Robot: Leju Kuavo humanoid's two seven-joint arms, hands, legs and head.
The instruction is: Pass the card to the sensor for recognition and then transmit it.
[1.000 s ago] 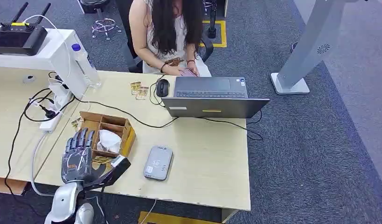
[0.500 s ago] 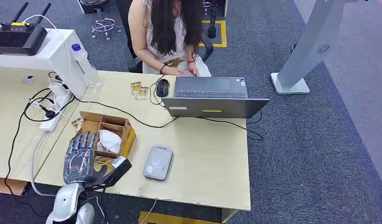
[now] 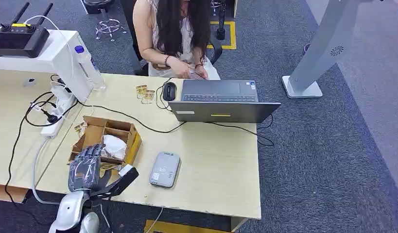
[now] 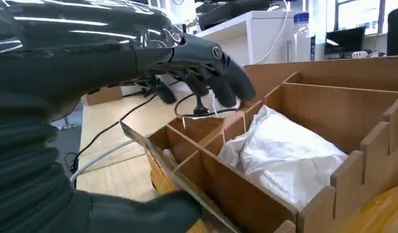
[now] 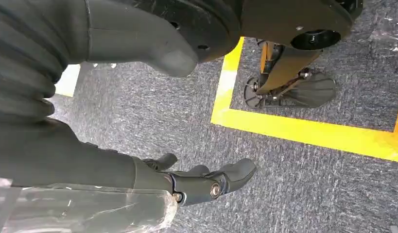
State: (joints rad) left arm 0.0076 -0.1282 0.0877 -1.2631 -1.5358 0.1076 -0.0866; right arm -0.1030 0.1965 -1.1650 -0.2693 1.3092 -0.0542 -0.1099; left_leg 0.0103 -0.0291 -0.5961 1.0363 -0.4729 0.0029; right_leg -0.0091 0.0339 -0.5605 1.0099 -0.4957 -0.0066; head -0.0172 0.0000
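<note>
Head view: the left hand [image 3: 87, 170] is seen at the near left corner of the table [image 3: 221, 160], bent over the near end of the box [image 3: 108, 140], with fingers curled down toward the compartments and the thumb stretched out to the side. In the left wrist view a thin card [image 4: 184, 187] is seen edge-on, lying on the thumb and leaning against the near wall of the box; the fingers [image 4: 221, 82] hang above it, apart from it, so the card is judged to be not yet pinched, though whether it is truly held cannot be told for certain. A crumpled white bag [image 4: 284, 155] is lodged in the next compartment. The sensor [image 3: 164, 169], a flat grey pad, lies on the table just beside the box, with nothing on it. The right hand [image 5: 206, 182] hangs over the floor, its fingers loosely apart and nothing in them. Across the table a person [image 3: 177, 34] is seated behind a laptop [image 3: 221, 99]. The task is judged to be at its first step: the card is still at the box, the grasp is unfinished, and the carrying to the sensor, the reading and the handing on are all left to be done.
</note>
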